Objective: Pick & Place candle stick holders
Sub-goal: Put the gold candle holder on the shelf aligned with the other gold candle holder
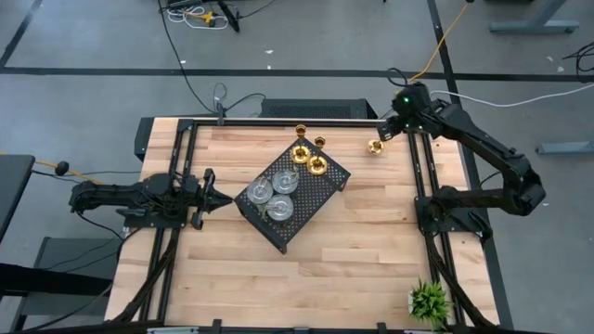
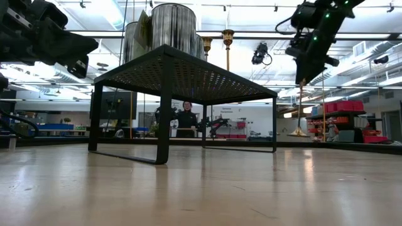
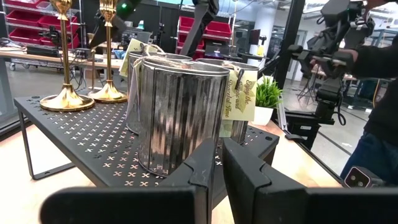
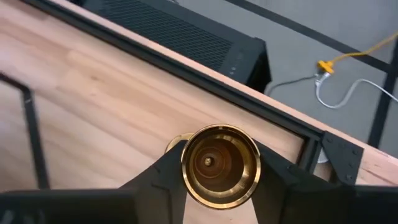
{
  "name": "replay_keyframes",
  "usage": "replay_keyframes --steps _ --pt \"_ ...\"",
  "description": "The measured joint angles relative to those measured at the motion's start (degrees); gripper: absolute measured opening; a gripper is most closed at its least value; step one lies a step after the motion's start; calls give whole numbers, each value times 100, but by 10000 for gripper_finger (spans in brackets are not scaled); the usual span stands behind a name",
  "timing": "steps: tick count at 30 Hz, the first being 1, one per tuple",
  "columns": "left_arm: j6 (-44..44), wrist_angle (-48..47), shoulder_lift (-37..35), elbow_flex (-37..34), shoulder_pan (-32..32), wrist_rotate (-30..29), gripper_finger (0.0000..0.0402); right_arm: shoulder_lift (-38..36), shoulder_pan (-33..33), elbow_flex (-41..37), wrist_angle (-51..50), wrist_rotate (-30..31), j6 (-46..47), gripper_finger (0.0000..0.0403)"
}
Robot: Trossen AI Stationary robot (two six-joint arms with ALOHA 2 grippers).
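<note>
Right gripper [image 4: 219, 186] closed around gold candle stick holder [image 1: 376, 146] at far right table [image 1: 371, 241] edge, beside black tray [image 1: 320, 190]. Left gripper [image 1: 212, 195] shut, empty, beside tray's left.

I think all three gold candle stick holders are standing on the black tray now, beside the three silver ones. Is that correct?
Not quite. Only two gold candle stick holders stand on the black tray, beside the three silver ones. The third gold holder is just above the table, off the tray, with the right gripper around its top. The high view shows this.
</note>
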Motion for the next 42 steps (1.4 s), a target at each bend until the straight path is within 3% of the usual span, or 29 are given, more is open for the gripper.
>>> replay_keyframes --steps 14,21,28,42 --pt "0 1 1 -1 0 -1 39 -618 0 0 -752 -219 -303 134" --pt "0 0 0 -1 0 -1 39 -772 49 0 -767 -638 -371 134" --pt "0 1 1 1 1 -2 39 -838 325 2 -888 -959 -359 133" --pt "0 -1 0 0 1 -2 39 -838 1063 52 -948 -943 -337 133"
